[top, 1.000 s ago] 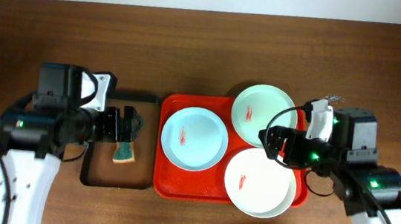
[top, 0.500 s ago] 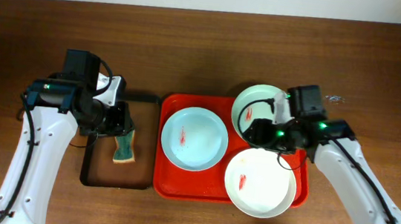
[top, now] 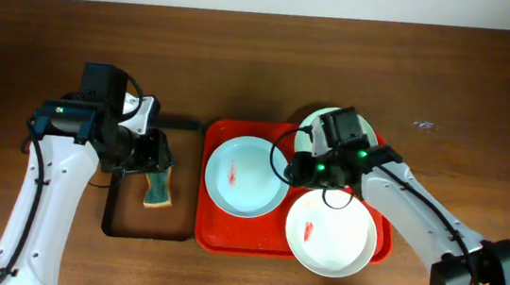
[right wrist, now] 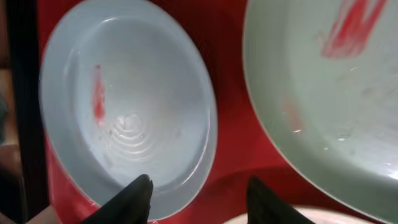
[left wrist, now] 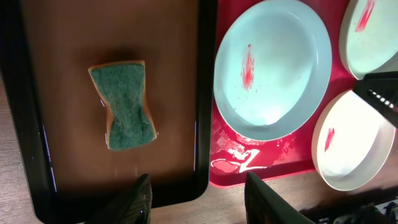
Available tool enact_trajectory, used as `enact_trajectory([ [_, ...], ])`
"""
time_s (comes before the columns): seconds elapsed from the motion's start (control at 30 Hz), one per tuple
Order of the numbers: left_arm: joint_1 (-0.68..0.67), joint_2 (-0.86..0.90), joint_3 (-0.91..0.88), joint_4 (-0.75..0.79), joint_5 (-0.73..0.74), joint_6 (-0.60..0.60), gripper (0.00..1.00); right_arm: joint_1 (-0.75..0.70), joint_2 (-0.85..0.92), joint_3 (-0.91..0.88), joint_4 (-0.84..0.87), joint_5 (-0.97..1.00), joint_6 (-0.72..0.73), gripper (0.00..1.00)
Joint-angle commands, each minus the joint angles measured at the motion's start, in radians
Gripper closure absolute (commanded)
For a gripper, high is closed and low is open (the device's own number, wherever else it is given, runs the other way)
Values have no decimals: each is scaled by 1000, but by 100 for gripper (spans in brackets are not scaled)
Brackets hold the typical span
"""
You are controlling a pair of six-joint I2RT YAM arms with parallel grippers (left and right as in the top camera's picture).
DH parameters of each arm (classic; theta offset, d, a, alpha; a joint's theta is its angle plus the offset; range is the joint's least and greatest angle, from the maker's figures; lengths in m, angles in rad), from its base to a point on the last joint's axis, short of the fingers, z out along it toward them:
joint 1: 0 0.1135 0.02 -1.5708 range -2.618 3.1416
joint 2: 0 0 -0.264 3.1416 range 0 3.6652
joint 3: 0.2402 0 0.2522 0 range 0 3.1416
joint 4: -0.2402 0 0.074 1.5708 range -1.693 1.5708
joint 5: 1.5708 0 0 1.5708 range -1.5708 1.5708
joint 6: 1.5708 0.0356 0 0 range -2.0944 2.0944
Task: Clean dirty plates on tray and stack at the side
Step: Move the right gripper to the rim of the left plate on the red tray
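Lying below the right gripper (right wrist: 199,196), its fingers parted and empty, the red tray (top: 226,236) carries all three smeared plates (top: 247,175). The smaller brown tray (top: 128,217) sits under the left gripper (left wrist: 202,199), fingers likewise apart, holding nothing. One plate's rim shows just ahead of the right fingertips; a green sponge (left wrist: 127,106) lies ahead of the left ones.

Three plates (top: 247,175) on tray (top: 226,237), sponge (top: 158,190) left.

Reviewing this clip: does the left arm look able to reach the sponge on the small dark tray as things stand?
Probably yes. The left end effector hangs open near the sponge, which lies alone on the black-rimmed tray with nothing over it or between the two.
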State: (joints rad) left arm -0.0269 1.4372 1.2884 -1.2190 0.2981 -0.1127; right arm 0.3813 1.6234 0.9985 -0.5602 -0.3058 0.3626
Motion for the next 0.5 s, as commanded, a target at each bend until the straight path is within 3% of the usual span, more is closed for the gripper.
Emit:
enact_trajectory([
  [0.0, -3, 5, 5, -6, -7, 6, 54, 54, 7, 15, 0, 142, 43, 50],
  [0.13, -3, 5, 5, -6, -7, 6, 54, 100, 9, 11, 16, 166, 44, 59],
  [0.4, -3, 5, 5, -6, -7, 6, 54, 123, 135, 3, 93, 213, 43, 61],
  [0.47, -3, 5, 5, -6, -7, 6, 54, 123, 135, 3, 100, 213, 43, 77],
])
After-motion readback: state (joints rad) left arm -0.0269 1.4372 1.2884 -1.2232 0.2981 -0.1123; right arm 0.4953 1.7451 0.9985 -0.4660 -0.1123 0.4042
